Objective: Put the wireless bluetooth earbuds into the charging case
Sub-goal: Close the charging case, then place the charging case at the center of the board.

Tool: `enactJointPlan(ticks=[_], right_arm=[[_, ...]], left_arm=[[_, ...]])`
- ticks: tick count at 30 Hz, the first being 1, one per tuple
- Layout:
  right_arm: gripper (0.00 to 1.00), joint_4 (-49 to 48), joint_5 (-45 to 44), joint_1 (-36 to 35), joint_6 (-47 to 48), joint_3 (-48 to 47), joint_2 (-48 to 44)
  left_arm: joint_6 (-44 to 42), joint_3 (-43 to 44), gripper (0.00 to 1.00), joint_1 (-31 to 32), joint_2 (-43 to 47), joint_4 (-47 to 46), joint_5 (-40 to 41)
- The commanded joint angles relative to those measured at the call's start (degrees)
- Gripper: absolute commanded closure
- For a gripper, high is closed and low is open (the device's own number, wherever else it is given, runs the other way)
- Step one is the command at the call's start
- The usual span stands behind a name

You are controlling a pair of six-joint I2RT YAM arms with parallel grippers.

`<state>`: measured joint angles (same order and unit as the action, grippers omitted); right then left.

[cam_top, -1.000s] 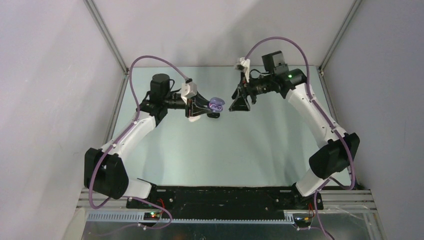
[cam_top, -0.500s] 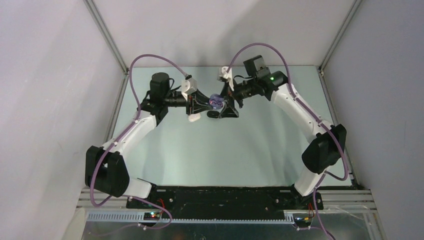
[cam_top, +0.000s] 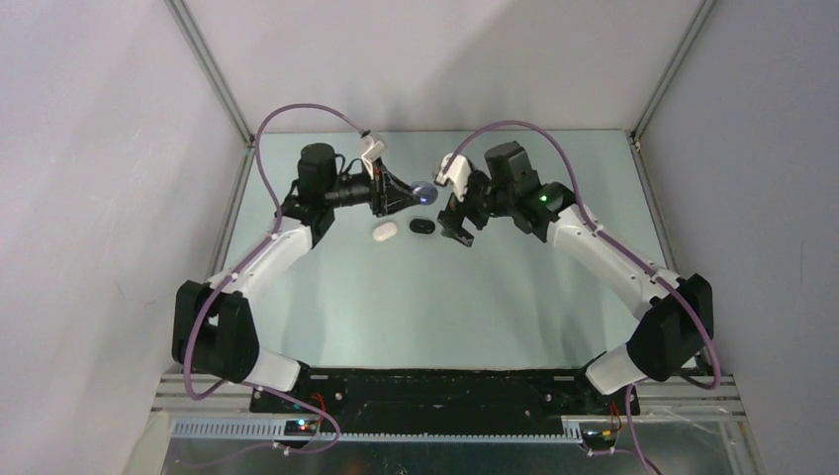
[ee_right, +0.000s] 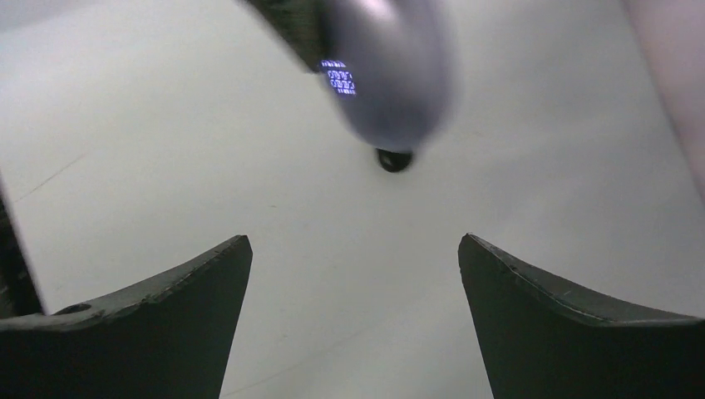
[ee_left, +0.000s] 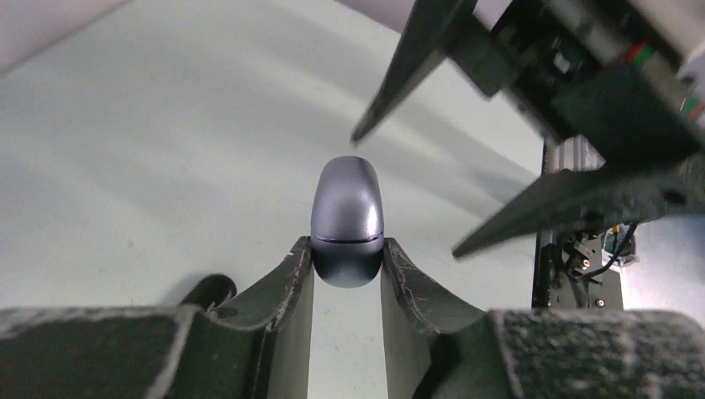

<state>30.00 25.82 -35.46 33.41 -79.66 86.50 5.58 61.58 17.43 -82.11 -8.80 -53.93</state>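
Left gripper: the left gripper (ee_left: 347, 246) is clamped on the lower half of a smooth lavender-grey oval charging case (ee_left: 347, 199), with one black finger pressed to each flank. The case stands up out of the fingers, lifted off the table.
Case surface: a thin seam crosses it just above the fingertips, with the darker part below and the paler dome above.
Right gripper: the right gripper (ee_right: 353, 241) has its jaws spread wide with nothing between them. It faces the held case from just beside it without touching it.
On the table: a white oval pebble-like object (cam_top: 384, 231) and a glossy black oval object (cam_top: 421, 226) lie side by side, near each other but apart. They sit under the two grippers, on the far half of the pale green table top (cam_top: 475, 307).
Earbuds: both objects are small in every view, and I cannot tell whether either is an earbud or another case.
Open room: a broad bare stretch of table runs from the grippers down to the black base rail (cam_top: 445, 388). A narrower strip lies between the right arm and the right edge.
Edges: the left arm's upper link runs close along the left edge. Aluminium frame posts (cam_top: 208, 71) rise at the back corners, and plain white walls (cam_top: 416, 59) close in the back and sides. Both grippers reach in from the front edge, about centred between the side edges.
Writing: in the right wrist view a small patch of bluish marks (ee_right: 337, 79) shows at the case's edge, too blurred to read.
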Motion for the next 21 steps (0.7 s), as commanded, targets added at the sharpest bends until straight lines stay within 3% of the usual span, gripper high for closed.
enactJointPlan(ticks=[1, 10, 16, 21], right_arm=[[0.01, -9.86, -11.29, 4.96, -9.34, 2.15, -5.43], [0.01, -1.23, 3.18, 18.75, -25.17, 3.51, -6.75], [0.01, 7.00, 5.99, 21.62, -22.59, 3.60, -5.36], [0.01, 6.15, 5.59, 21.93, -23.97, 3.82, -4.77]], left_arm=[[-0.49, -1.65, 1.00, -0.58, -1.70, 7.70, 3.51], [-9.35, -6.48, 0.94, -0.64, -8.03, 18.71, -0.01], [-13.29, 0.47, 0.88, -0.49, -17.47, 30.39, 1.43], [-12.77, 1.83, 0.78, 0.04, -22.16, 30.77, 6.39]])
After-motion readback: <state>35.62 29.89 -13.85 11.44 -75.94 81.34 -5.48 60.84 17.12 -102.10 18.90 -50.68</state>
